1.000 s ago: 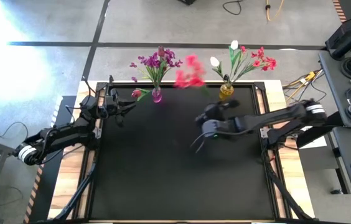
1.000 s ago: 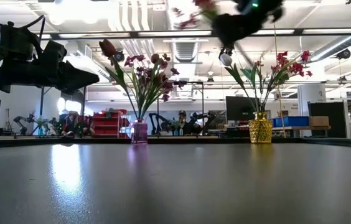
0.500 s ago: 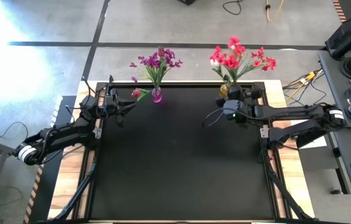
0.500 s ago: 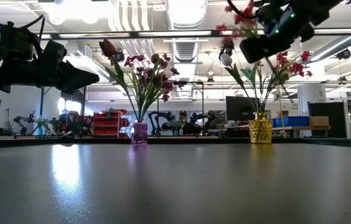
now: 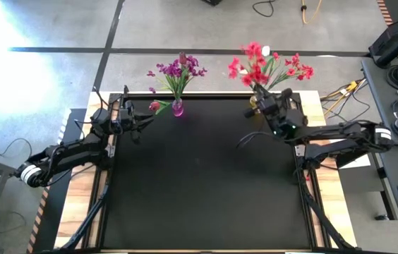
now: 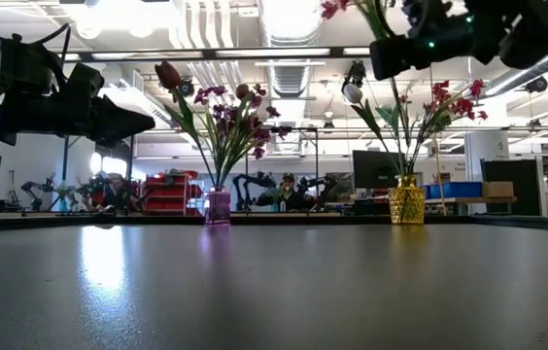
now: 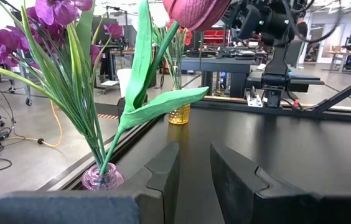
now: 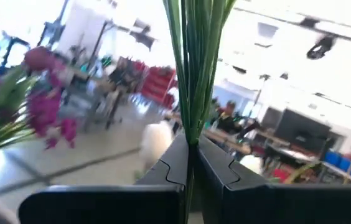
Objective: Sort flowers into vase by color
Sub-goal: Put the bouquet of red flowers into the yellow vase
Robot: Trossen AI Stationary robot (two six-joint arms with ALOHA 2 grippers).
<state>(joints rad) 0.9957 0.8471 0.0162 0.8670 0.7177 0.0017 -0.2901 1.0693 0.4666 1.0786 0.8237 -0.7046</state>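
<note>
Here, above a black table [image 5: 206,183], the right gripper [image 5: 268,106] is clamped on the green stems of a red flower bunch [image 5: 252,65], carried high with the blooms fanning out beyond its fingertips; in the right wrist view the stems [image 8: 194,68] rise straight from between the closed fingers [image 8: 169,163]. Just beside and below that gripper, at the table's far edge, stands the yellow vase [image 6: 406,202], already holding red and white blooms [image 6: 454,102]; the low view shows the held bunch well above the vase's mouth, apart from it. Well off to the gripper's other side sits the small purple vase [image 6: 217,206] with its purple flowers [image 5: 178,69]. The left gripper [image 5: 137,121] hangs near that purple vase; its fingers [image 7: 163,177] stand slightly apart in the left wrist view, with a dark red tulip [image 7: 194,11] and its broad leaf just ahead of them, though whether they pinch anything cannot be told. By the look of it, the step in hand is delivering the red bunch to the yellow vase, with the purple group seemingly sorted. The next move would call for bringing the stem ends over the narrow mouth, lowering them past the flowers already there without knocking the vase, and only then releasing; the trailing stem ends below the gripper are hard to make out.
</note>
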